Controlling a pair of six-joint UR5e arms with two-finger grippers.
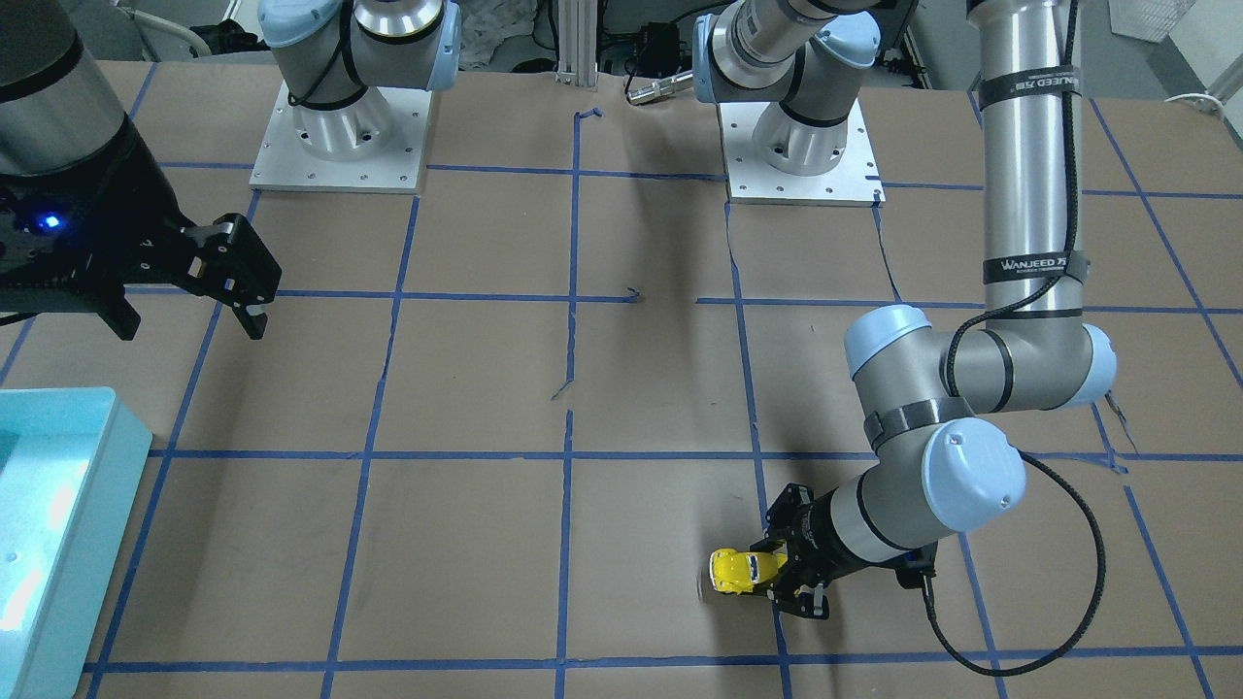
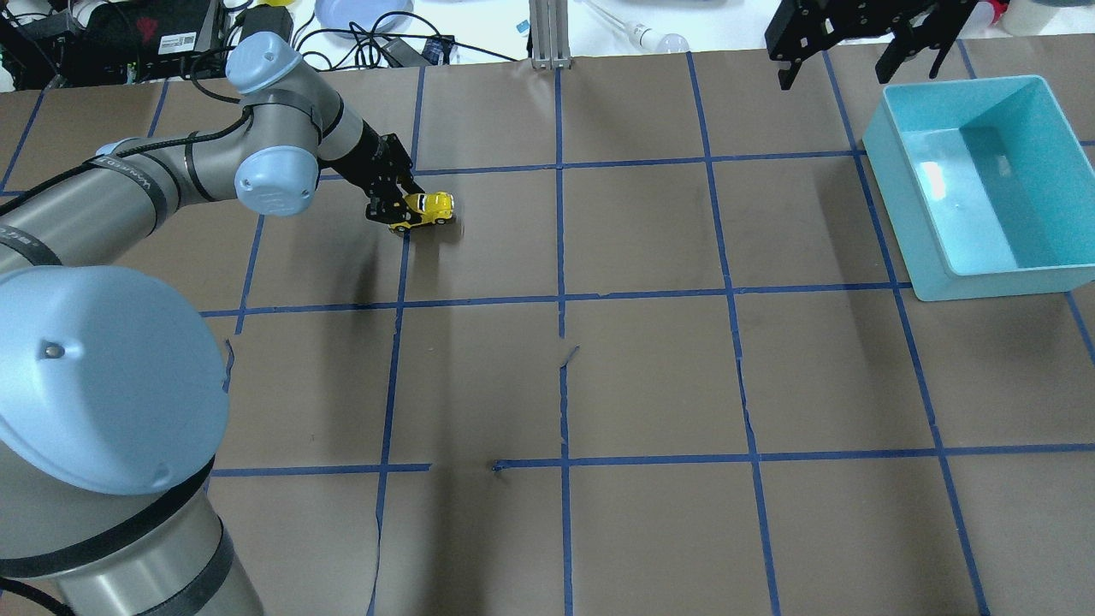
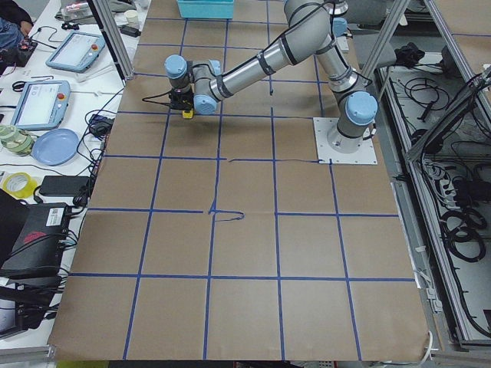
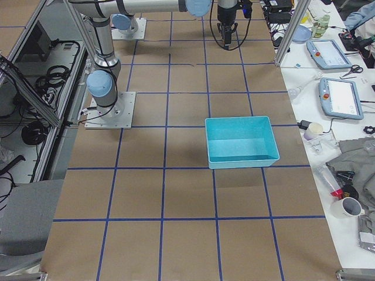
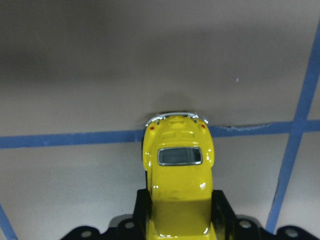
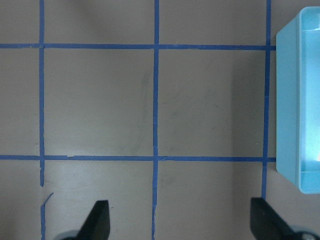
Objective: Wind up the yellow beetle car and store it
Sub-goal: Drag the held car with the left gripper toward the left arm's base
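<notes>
Left wrist-mounted view: your left claw [image 5: 178, 212] is clamped on the flanks of the small glossy yellow beetle car [image 5: 177, 170], low over the brown paper tabletop [image 2: 650, 376]. It's likely the wind-up step. Next, drag it back with the wheels pressed down, then release it on the tabletop. The right claw [image 6: 182, 220] hangs spread, empty. The wheels are hidden, so contact is unclear.

The left gripper [image 2: 405, 211] is clamped, low and level; the right gripper [image 6: 180, 215] hangs wide open.
</notes>
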